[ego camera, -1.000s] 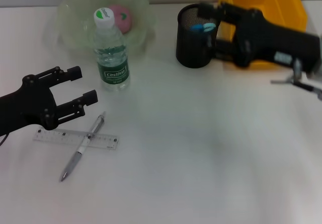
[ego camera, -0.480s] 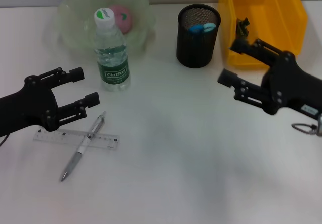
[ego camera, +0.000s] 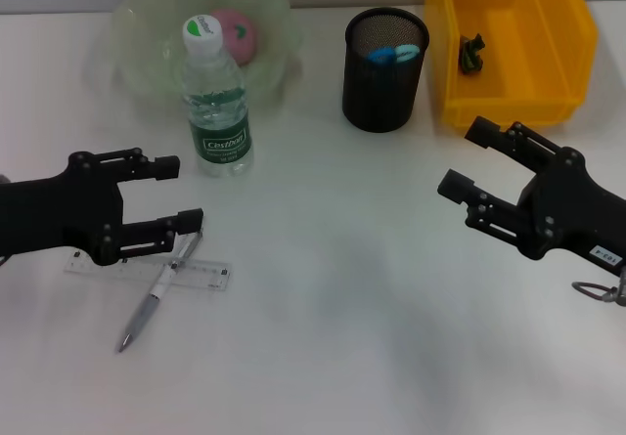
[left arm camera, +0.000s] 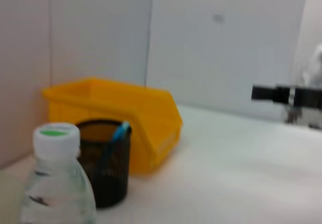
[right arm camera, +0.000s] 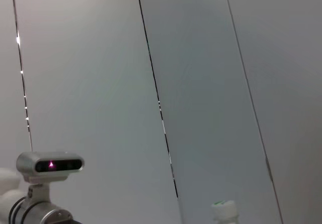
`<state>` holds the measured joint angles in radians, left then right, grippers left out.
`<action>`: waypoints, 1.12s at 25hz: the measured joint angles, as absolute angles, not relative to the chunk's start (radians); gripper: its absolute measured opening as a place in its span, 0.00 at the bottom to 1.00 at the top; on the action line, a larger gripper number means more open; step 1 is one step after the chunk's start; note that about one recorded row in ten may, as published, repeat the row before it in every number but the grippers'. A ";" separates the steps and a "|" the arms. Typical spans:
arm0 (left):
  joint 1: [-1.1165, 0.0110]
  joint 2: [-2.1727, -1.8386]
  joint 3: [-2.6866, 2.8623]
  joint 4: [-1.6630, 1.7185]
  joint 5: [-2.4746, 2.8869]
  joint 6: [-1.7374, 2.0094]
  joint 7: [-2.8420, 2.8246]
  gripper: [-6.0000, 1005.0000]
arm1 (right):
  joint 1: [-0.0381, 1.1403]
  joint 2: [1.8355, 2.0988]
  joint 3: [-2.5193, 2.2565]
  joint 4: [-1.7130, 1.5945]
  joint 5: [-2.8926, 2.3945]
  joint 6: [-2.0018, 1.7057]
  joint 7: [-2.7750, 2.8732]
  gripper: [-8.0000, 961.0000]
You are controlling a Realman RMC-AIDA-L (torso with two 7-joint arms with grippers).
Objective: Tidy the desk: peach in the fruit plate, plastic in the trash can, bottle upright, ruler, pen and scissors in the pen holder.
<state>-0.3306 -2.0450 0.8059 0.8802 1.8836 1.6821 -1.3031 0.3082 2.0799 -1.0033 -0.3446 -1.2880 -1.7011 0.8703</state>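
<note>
The left pincer (ego camera: 172,194) hovers partly open just above the pen (ego camera: 161,283), which lies crossed over the ruler (ego camera: 108,263) on the white table (ego camera: 333,318). The right pincer (ego camera: 468,159) hangs wide and empty near the yellow trash can (ego camera: 509,39), which holds a dark scrap (ego camera: 473,52). The bottle (ego camera: 217,98) stands upright before the fruit plate (ego camera: 147,34) with the peach (ego camera: 235,32); blue scissors handles (ego camera: 394,54) show in the pen holder (ego camera: 383,68)
</note>
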 joint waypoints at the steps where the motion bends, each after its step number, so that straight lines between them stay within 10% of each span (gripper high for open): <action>1: -0.331 -2.045 0.806 0.880 1.884 1.682 -1.303 0.64 | 0.308 2.080 -1.003 -0.345 -1.288 -1.701 0.870 0.79; 28: -0.502 -2.071 1.297 1.296 2.463 1.634 -1.824 0.64 | 0.330 2.082 -0.974 -0.310 -1.287 -1.685 0.866 0.79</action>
